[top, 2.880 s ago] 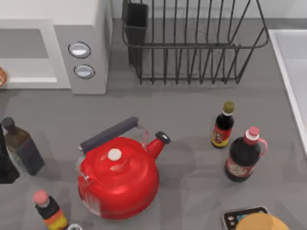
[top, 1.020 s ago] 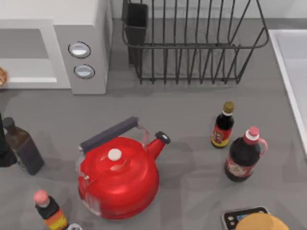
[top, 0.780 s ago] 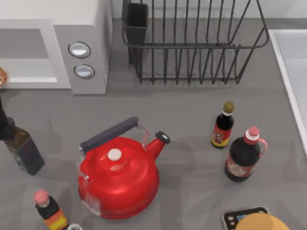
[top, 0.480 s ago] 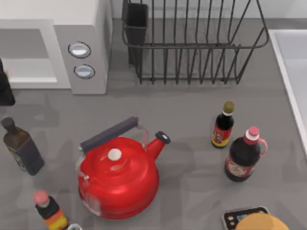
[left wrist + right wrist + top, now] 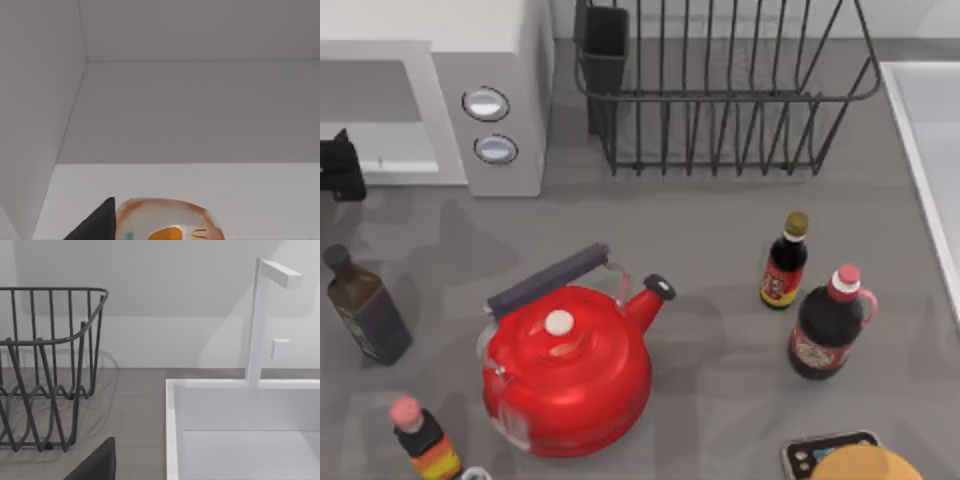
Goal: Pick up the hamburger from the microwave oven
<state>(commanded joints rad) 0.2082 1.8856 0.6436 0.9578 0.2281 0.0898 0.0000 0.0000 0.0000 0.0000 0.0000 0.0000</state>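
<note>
Hamburger [image 5: 167, 220] inside the microwave oven [image 5: 440, 90], just beside one dark finger [image 5: 95, 224]. Left hand [image 5: 340, 168] at nine o'clock, reaching into the oven mouth; finger gap impossible to tell. Right hand's finger [image 5: 95, 464] near wire rack [image 5: 45, 365] and sink [image 5: 240, 410].

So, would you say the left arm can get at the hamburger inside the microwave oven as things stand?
Probably yes: the left end effector is at the microwave oven's open front, and its wrist view shows the hamburger just ahead, nothing between.
</note>
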